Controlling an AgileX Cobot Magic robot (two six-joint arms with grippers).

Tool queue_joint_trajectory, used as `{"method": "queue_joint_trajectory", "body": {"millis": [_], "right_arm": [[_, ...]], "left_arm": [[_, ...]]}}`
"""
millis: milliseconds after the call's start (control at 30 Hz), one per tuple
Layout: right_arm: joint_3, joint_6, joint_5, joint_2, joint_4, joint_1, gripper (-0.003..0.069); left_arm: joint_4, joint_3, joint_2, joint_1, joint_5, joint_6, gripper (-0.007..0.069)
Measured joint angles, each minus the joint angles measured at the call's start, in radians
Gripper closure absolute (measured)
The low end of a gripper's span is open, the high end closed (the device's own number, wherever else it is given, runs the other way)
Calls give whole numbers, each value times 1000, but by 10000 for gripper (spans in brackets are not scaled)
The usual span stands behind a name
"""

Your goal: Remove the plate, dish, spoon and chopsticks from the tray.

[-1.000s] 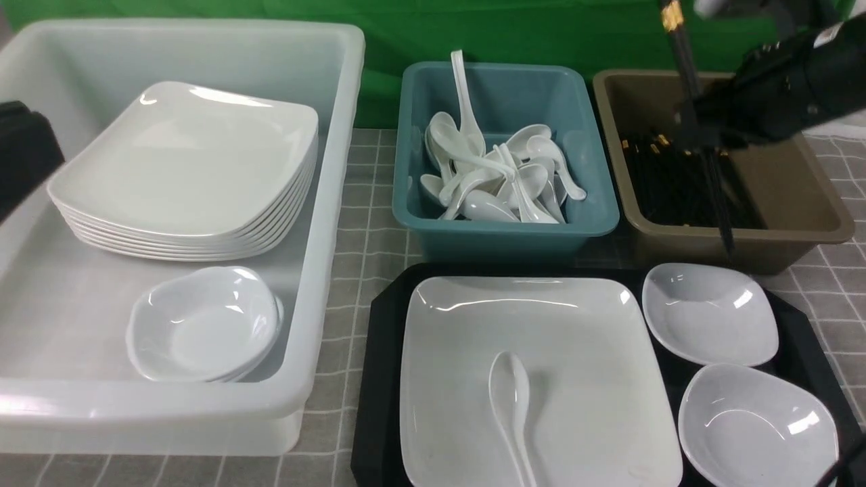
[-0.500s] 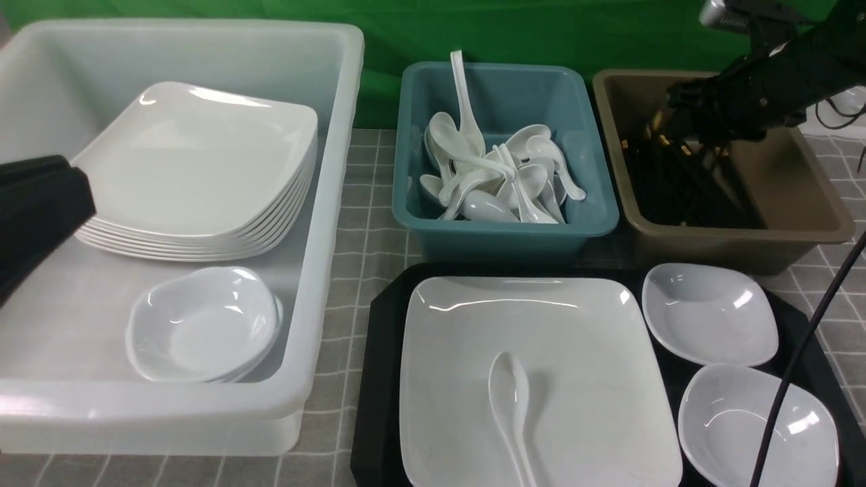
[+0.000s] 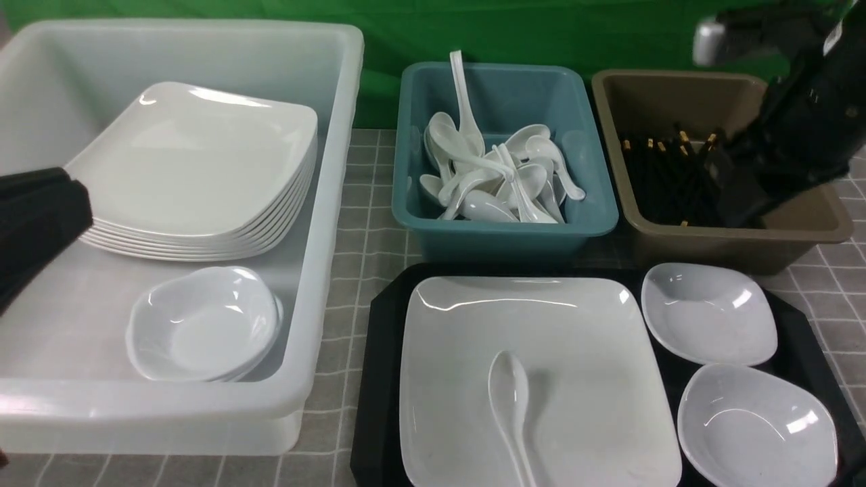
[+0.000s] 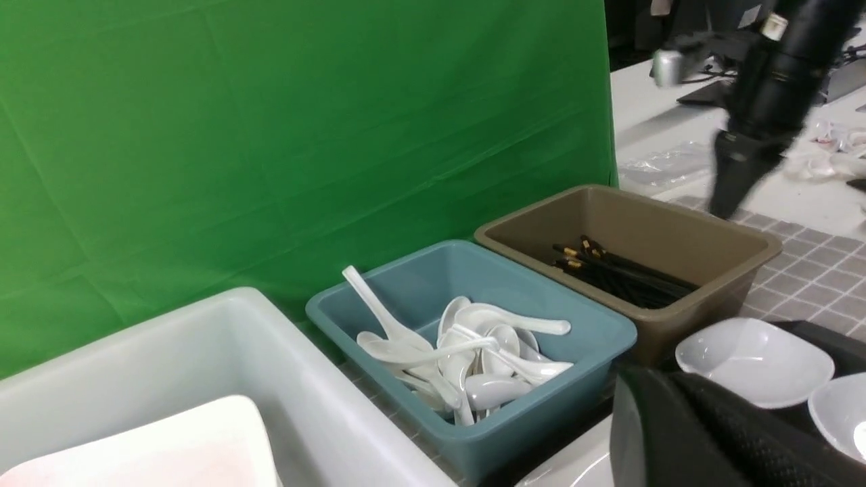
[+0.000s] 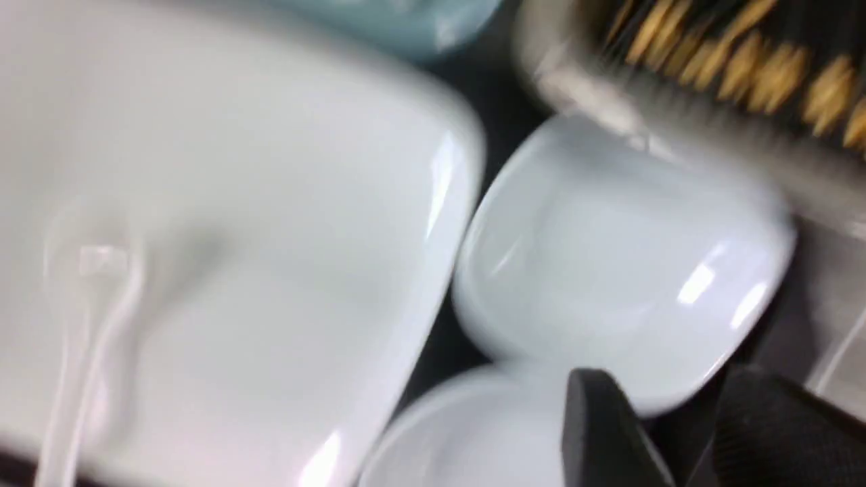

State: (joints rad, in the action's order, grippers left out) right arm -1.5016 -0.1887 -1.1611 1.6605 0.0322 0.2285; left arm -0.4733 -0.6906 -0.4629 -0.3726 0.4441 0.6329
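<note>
Left gripper [image 3: 67, 210] hangs clenched and empty over the white tub [image 3: 331, 203]. On the tray [image 3: 379, 379], the plate [image 3: 575, 352] carries the spoon [image 3: 511, 406] at its 6 o'clock, with two dishes [image 3: 708, 313] at the tray's 3. At 1 o'clock, chopsticks [image 3: 666, 179] lie sorted in the brown bin [image 3: 798, 230] under the right gripper [image 5: 693, 439], jaws parted and empty.

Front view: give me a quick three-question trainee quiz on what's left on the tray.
1. True or false: the spoon lies on the plate.
2. How many small dishes sit on the tray?
3. Where are the chopsticks? A: teal bin. B: brown bin. C: on the tray.

Key: 1 true. 2 two. 3 B.
</note>
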Motion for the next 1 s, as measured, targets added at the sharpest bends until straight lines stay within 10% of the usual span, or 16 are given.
{"method": "queue_joint_trajectory", "body": {"millis": [433, 1000], "right_arm": [[708, 13, 392, -220, -46, 164, 129], [752, -35, 543, -73, -116, 164, 179]], "left_arm": [[14, 0, 0, 0, 16, 0, 603], [12, 0, 0, 0, 19, 0, 603]]}}
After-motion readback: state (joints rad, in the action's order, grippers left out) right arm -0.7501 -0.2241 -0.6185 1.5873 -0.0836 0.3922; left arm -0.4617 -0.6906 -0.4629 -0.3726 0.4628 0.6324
